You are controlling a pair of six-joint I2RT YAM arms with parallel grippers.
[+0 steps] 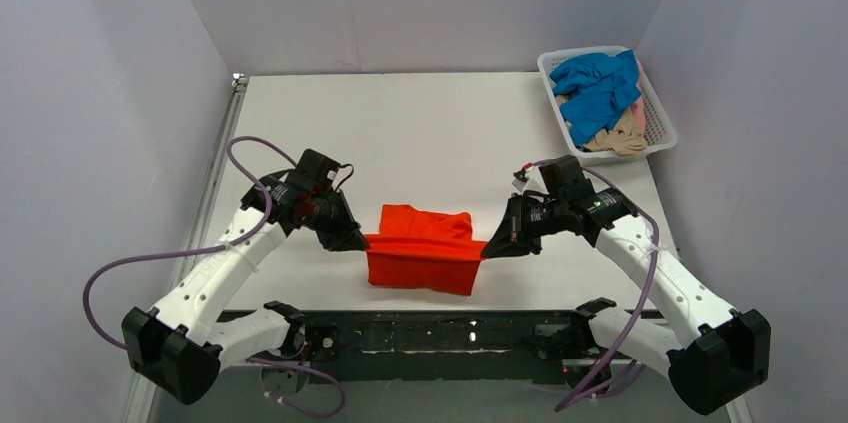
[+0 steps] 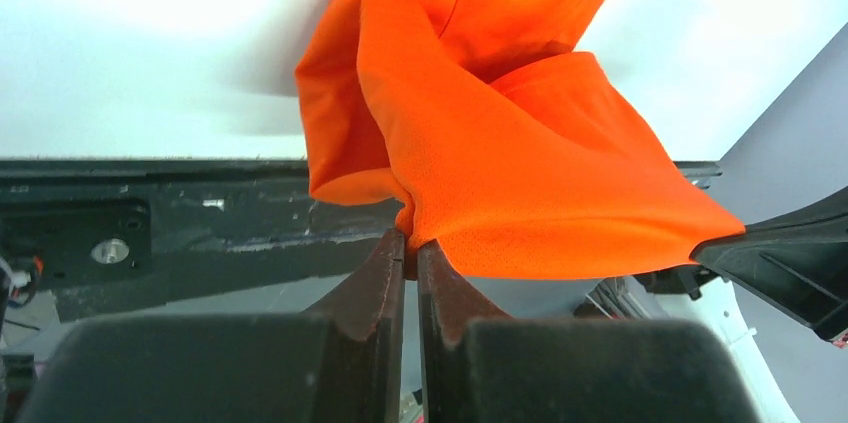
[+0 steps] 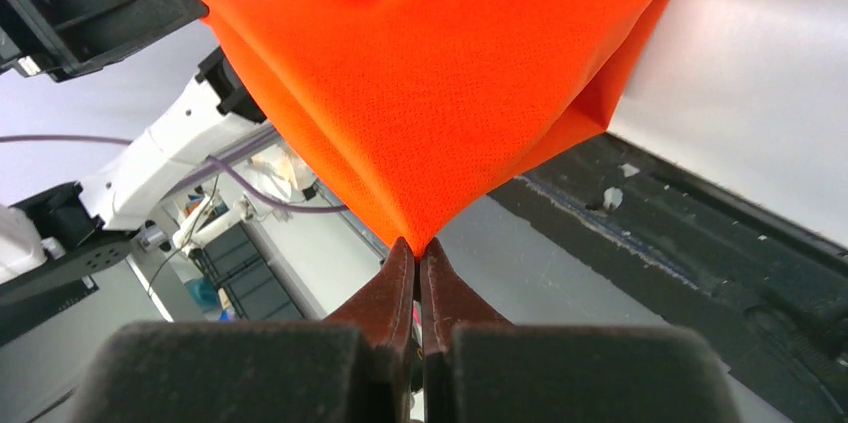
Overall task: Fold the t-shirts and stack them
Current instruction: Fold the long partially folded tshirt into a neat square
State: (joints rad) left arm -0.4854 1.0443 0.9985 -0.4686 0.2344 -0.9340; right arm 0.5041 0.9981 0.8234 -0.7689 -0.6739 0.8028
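Note:
The orange-red t-shirt [image 1: 422, 253] hangs stretched between my two grippers above the near part of the table. My left gripper [image 1: 362, 240] is shut on its left corner, and the cloth [image 2: 500, 163] rises from the closed jaws in the left wrist view. My right gripper [image 1: 487, 249] is shut on its right corner, where the cloth [image 3: 440, 73] fans out from the pinched tip. The shirt's lower fold droops toward the table's front edge. A bright blue t-shirt [image 1: 597, 86] and a pale beige-pink one [image 1: 620, 135] lie bunched in the basket.
A white mesh basket [image 1: 658, 115] stands at the table's far right corner. The black mounting rail [image 1: 440, 333] with both arm bases runs along the near edge. Grey walls close in the left, back and right sides.

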